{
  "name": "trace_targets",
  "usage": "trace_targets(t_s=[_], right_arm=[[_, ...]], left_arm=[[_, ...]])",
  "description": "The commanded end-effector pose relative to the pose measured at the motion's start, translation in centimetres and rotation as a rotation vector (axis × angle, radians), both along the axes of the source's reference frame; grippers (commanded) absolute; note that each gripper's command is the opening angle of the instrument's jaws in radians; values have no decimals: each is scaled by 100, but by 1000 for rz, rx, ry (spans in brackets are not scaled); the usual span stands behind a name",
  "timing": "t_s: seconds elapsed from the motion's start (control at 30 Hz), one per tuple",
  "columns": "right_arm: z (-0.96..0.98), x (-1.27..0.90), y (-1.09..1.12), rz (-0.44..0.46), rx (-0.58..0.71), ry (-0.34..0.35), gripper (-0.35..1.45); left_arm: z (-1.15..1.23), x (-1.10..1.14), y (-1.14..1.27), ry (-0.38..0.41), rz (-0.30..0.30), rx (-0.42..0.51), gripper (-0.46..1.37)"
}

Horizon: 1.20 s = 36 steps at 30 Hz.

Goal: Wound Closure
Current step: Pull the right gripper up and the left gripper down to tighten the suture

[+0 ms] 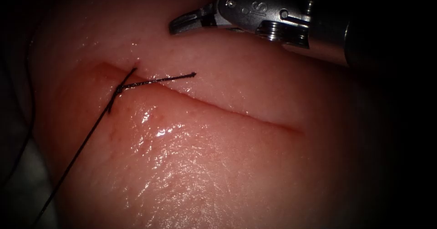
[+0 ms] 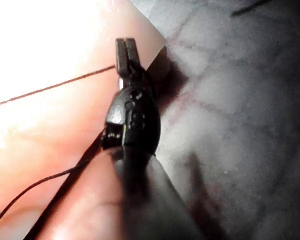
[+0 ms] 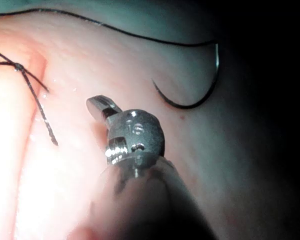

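The tissue [image 1: 191, 165] has a cut [image 1: 236, 113] running from upper left to lower right. A knot [image 1: 119, 90] sits across the cut's left end. Its short tail [image 1: 168, 78] points right, and the long thread [image 1: 77, 154] runs taut down and to the left. My right tool [image 1: 182, 24] hovers above the tissue beyond the cut, jaws shut and holding nothing. In the right wrist view the curved needle [image 3: 190, 107] lies free on the tissue surface past the right tool [image 3: 102, 107], with thread [image 3: 140, 35] trailing from its end. My left tool [image 2: 126, 50] is shut on the thread [image 2: 55, 87].
Red fluid [image 1: 109, 74] stains the cut's left end. In the left wrist view a pale veined surface [image 2: 240, 125] lies beside the tissue's edge, and a second strand of thread [image 2: 40, 185] curves past the left tool's shaft.
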<state>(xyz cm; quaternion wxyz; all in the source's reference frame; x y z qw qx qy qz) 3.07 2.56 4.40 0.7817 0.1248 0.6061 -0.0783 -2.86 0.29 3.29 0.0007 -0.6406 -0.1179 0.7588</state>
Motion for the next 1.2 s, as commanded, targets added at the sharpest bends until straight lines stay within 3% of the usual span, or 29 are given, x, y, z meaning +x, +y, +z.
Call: trace_targets(t_s=[0.03,0.27,0.37,0.5,0.9,1.2], right_arm=[[0,-1,-2,-11,-2,-7,79],[-6,-7,-4,-30,-2,-15,77],[-9,-7,-10,-35,-4,-14,97],[-12,-7,-20,-56,-11,-19,99],[5,-4,-37,-129,-64,-74,85],[23,12,-52,-157,-98,-125,68]], left_arm=[[-1,0,1,-2,6,2,-35],[-3,0,8,-10,7,-9,-35],[-4,0,11,-14,2,-7,-35],[-5,0,14,-16,3,-10,-35],[-18,-2,23,-26,-5,-20,-35],[-31,-6,31,-32,-8,-30,-35]])
